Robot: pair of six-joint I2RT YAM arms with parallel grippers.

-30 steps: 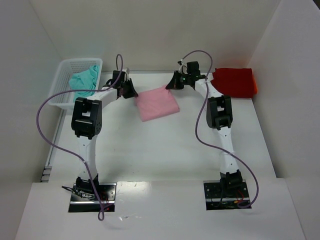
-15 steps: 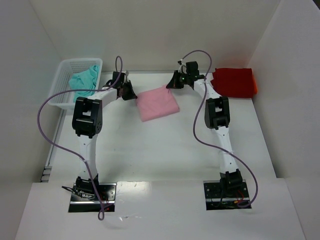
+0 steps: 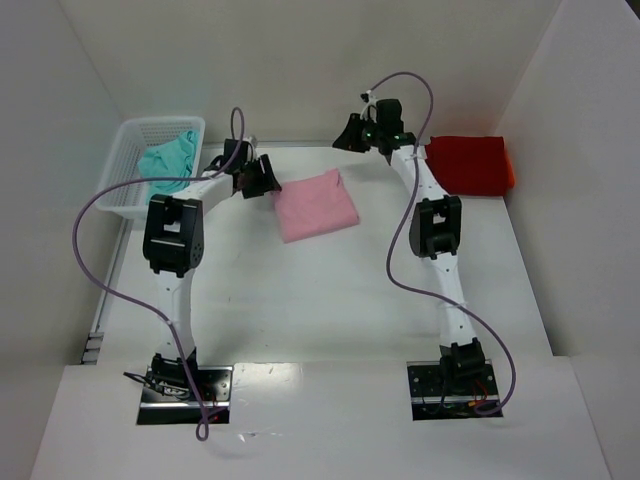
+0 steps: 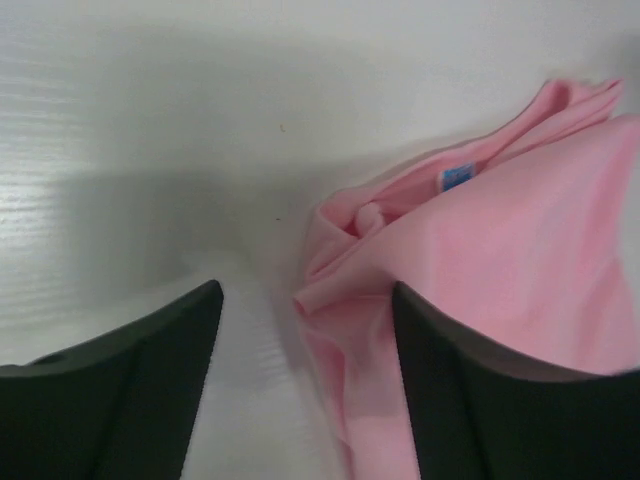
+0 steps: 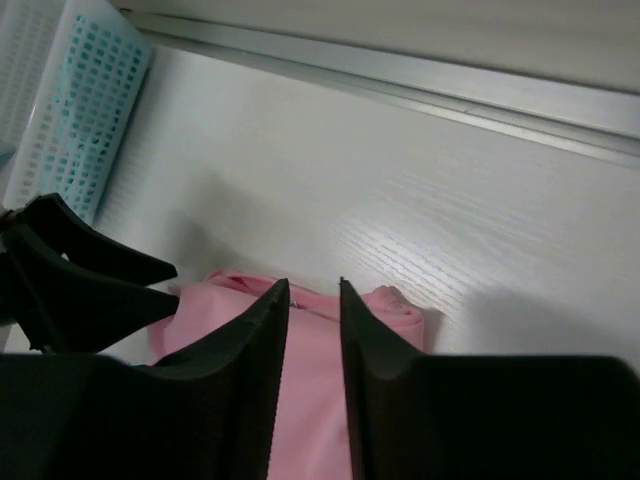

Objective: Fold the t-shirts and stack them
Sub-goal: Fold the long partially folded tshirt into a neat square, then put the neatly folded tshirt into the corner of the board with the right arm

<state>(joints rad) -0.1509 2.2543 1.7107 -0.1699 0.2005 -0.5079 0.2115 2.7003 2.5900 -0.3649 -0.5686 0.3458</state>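
Note:
A folded light pink t-shirt [image 3: 318, 205] lies at the middle back of the table. My left gripper [image 3: 268, 178] stands open at its left far corner. In the left wrist view that crumpled corner [image 4: 340, 260] lies loose between the spread fingers [image 4: 120, 390], with the left gripper [image 4: 305, 290] low over the table. My right gripper [image 3: 350, 135] hovers above and behind the shirt's far right corner. Its jaws [image 5: 313, 287] are slightly apart with nothing in them, and the pink shirt [image 5: 311, 400] shows below. A red t-shirt [image 3: 468, 165] lies folded at the back right. A teal t-shirt [image 3: 168, 160] sits in the basket.
The white mesh basket [image 3: 130, 140] stands at the back left, also seen in the right wrist view [image 5: 80, 110]. White walls close in the table on three sides, with a metal strip [image 5: 420, 80] along the back edge.
Both grippers were shut on the pink shirt's far corners and have opened, letting it go. The right gripper has risen and drawn back from the shirt.

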